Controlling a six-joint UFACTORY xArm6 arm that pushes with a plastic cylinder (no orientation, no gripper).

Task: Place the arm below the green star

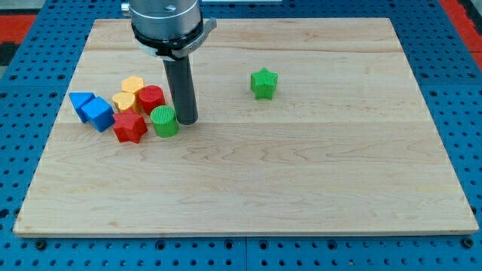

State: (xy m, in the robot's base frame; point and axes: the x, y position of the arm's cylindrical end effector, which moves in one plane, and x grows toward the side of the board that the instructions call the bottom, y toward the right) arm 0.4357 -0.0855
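The green star (263,83) sits alone on the wooden board (301,173), right of centre toward the view's top. My tip (187,120) rests on the board well to the star's left and a little lower, right beside the green cylinder (163,121), touching or nearly touching its right side.
A cluster lies at the view's left: a red cylinder (151,98), a red star-like block (129,127), two yellow blocks (133,85) (124,102), and two blue blocks (97,113) (80,101). The arm's body (166,22) hangs over the board's top edge.
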